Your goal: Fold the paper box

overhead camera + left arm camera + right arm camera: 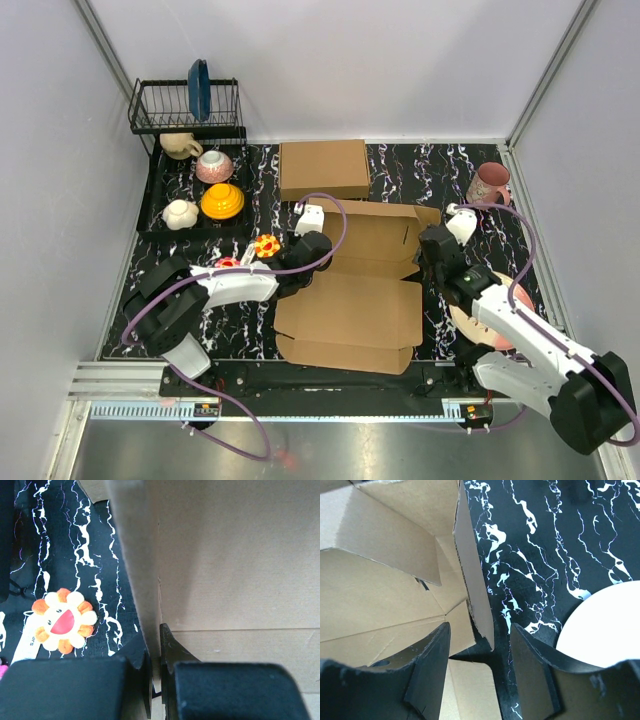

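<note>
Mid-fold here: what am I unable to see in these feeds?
- Left claw tips: hidden under its own wrist in the top view. Its pinch on the paper box wall shows only from the left wrist.
- Right wrist view: the open right claw straddles a flap edge; contact cannot be told.
- Right wrist view: plate cut off by the frame edge.

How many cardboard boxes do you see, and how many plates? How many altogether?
Cardboard boxes: 2 (the paper box, half folded, and a finished box)
Plates: 2 (a blue plate and a pink plate)
Total: 4
</note>
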Action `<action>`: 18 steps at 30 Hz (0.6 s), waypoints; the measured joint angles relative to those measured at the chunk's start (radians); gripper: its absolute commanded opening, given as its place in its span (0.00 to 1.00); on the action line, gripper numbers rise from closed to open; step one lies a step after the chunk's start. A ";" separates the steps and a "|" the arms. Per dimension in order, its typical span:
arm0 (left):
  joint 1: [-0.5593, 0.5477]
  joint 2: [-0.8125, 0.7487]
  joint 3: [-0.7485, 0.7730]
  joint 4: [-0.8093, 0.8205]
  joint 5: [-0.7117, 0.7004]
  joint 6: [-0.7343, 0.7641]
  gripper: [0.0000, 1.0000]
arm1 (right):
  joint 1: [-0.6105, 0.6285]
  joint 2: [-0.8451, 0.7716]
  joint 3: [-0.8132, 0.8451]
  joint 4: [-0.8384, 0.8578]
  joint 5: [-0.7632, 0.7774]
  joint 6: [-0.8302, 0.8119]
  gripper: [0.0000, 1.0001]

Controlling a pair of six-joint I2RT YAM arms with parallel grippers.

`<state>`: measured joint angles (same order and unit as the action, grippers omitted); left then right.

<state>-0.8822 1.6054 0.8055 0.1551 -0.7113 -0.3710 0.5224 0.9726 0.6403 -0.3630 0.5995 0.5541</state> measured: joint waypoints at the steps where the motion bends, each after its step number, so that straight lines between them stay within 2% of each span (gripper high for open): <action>1: 0.000 0.000 0.000 0.000 0.000 0.000 0.00 | 0.000 0.011 0.001 0.001 0.001 0.000 0.56; 4: 0.000 0.000 0.000 0.000 0.000 0.000 0.00 | 0.000 0.069 0.004 0.005 0.004 0.000 0.52; 8: 0.000 0.000 0.000 0.000 0.000 0.000 0.00 | 0.000 0.155 0.013 0.032 0.013 -0.009 0.36; 11: 0.000 0.000 0.000 0.000 0.000 0.000 0.00 | 0.000 0.194 0.014 0.054 0.011 -0.019 0.27; 18: 0.000 0.000 0.000 0.000 0.000 0.000 0.00 | 0.000 0.127 -0.002 0.111 0.007 -0.055 0.03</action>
<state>-0.8822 1.6054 0.8055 0.1555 -0.7109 -0.3706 0.5224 1.1000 0.6384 -0.2516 0.6067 0.4995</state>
